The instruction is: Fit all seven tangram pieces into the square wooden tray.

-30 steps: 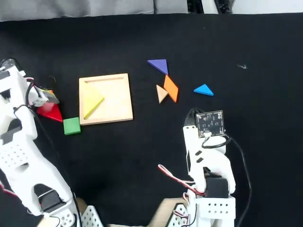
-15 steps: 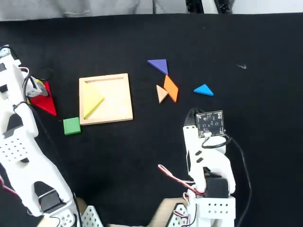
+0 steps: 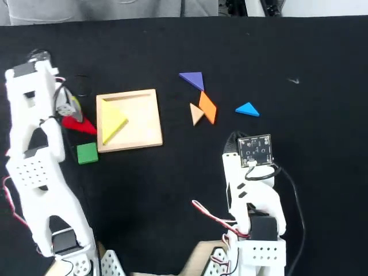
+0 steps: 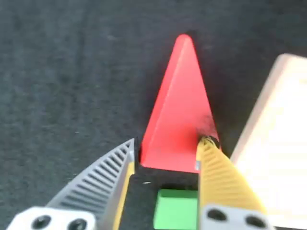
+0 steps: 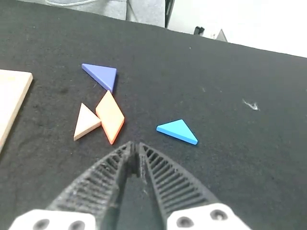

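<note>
Left gripper (image 4: 170,142) closing on the red triangle (image 4: 180,103) at its wide end, one finger on each side, the point sticking out ahead. The piece sits just left of the tray (image 3: 144,129), close to its left edge but apart from it. Green square (image 3: 87,153) lies flat on the surface just off the tray's near-left corner, and in the left wrist view it shows below the gripper's body. Yellow triangle (image 3: 112,122) is inside the tray, along its left side; the remaining tray floor is bare wood. Other pieces are loose to the right of the tray. Purple triangle (image 3: 192,79) is farthest back. Orange rhomboid (image 3: 207,107) is just in front of it, with the tan triangle (image 3: 196,114) touching or nearly touching its left edge. Blue triangle (image 3: 247,109) lies alone further right, well apart from the tray. Right gripper (image 5: 135,155) has its fingers pressed together, holding nothing, above bare surface on the near side of the loose pieces and aimed toward them, not touching any.
</note>
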`<state>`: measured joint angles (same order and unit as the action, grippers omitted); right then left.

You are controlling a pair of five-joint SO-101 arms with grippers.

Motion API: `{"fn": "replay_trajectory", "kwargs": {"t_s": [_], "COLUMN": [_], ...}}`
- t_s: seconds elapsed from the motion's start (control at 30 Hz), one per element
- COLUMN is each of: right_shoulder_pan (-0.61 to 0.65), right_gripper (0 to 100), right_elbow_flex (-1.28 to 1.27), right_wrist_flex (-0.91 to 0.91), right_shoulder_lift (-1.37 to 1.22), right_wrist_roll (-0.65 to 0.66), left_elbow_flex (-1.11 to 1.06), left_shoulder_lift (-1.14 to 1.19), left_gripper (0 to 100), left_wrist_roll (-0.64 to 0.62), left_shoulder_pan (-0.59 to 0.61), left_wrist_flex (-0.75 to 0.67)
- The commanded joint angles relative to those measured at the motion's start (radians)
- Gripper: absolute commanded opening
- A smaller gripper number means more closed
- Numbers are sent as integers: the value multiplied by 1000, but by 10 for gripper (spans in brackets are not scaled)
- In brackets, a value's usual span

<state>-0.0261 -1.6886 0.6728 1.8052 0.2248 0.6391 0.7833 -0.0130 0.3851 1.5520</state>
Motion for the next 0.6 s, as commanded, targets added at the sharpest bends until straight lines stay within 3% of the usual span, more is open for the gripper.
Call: {"fn": "replay_trajectory", "kwargs": {"t_s": [0.0,0.2,0.57], "right_shoulder_pan": [12,12,12], "right_gripper": [15,15,15], "right_elbow_flex": [4,4,4], "right_wrist_flex": [-18,-18,-18], "right_shoulder_lift": [77,77,79], "right_wrist_roll": [0,0,0], "left_elbow_flex": [124,220,197], "left_shoulder_lift": [-41,-31,-8], "left_gripper": [194,180,177], "left_wrist_roll": [-8,-72,-71], "left_shoulder_pan": [-74,-131,-156], "left_wrist_flex": [48,77,69]}}
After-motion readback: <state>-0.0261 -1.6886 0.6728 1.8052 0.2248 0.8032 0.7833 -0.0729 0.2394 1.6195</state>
